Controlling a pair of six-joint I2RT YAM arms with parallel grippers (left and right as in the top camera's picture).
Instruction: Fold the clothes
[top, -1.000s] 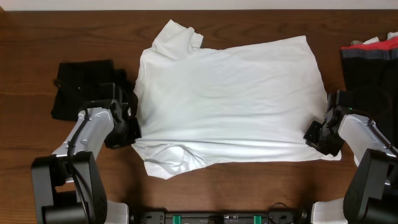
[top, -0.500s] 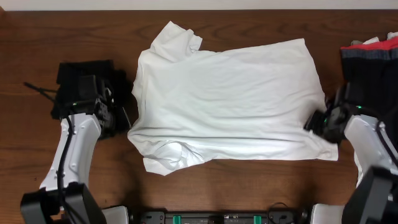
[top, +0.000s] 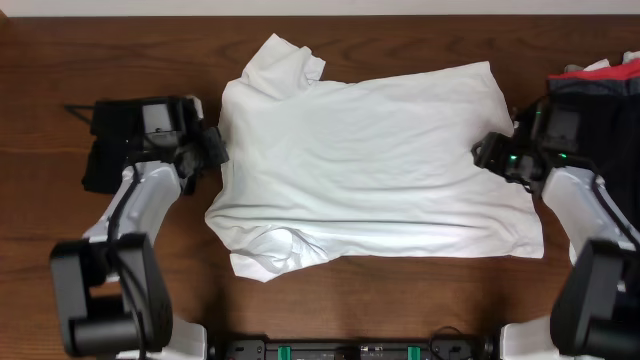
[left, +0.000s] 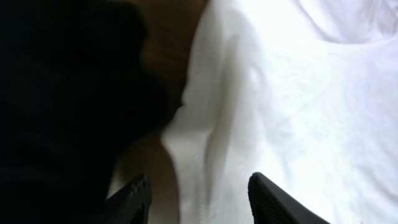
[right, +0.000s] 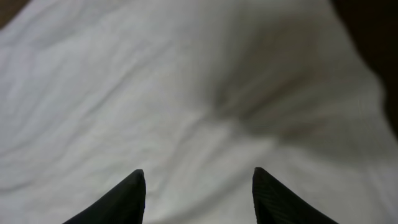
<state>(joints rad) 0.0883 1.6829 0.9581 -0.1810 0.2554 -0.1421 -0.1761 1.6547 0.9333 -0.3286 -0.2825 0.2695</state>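
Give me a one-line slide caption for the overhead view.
Left gripper and right gripper, both open, at opposite ends of a plain white short-sleeved T-shirt laid on a brown wooden table.

L arm (top: 135, 205) angled up from lower left of frame, L gripper (top: 212, 148) at mid-left, jaws apart. R arm (top: 590, 205) mirrors it from lower right; R gripper (top: 484, 152) mid-right, jaws parted, pointing inward.

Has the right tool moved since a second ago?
Yes. The right tool has moved from the near right corner of the white T-shirt up its edge, toward the shirt's far edge.
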